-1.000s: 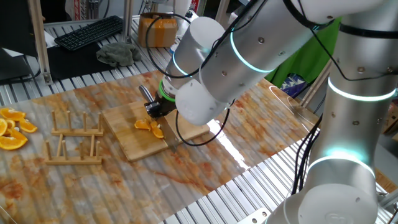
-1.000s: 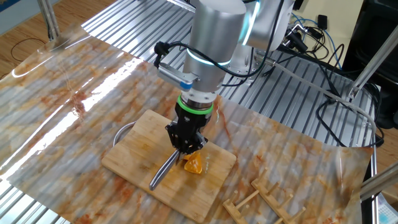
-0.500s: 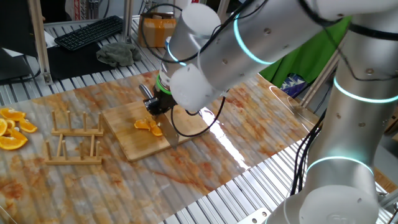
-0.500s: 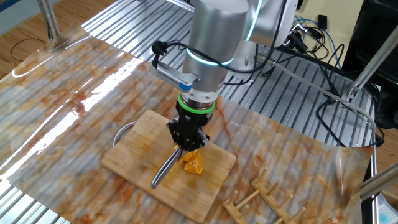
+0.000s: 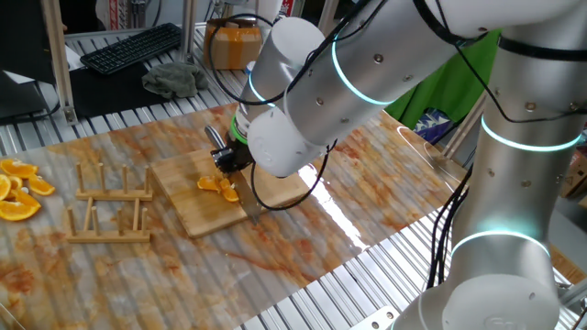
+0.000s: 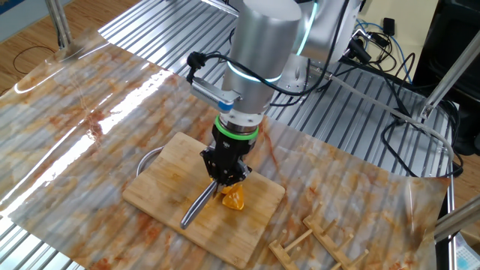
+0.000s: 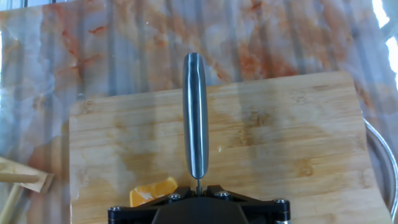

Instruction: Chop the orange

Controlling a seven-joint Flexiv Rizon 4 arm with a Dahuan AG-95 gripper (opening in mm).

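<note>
The orange lies as a few small wedge pieces on the wooden cutting board. It also shows in the other fixed view and in the hand view, partly hidden by the hand. My gripper is shut on a metal knife and holds it over the board right beside the orange pieces. The knife slants down toward the board. In one fixed view my gripper sits just behind the pieces.
A heap of bigger orange slices lies at the far left. A wooden rack stands left of the board and shows again in the other fixed view. A metal loop handle sticks out from the board's edge. A keyboard lies at the back.
The arm has shifted slightly over the board; the knife has stayed beside the orange pieces, still gripped.
</note>
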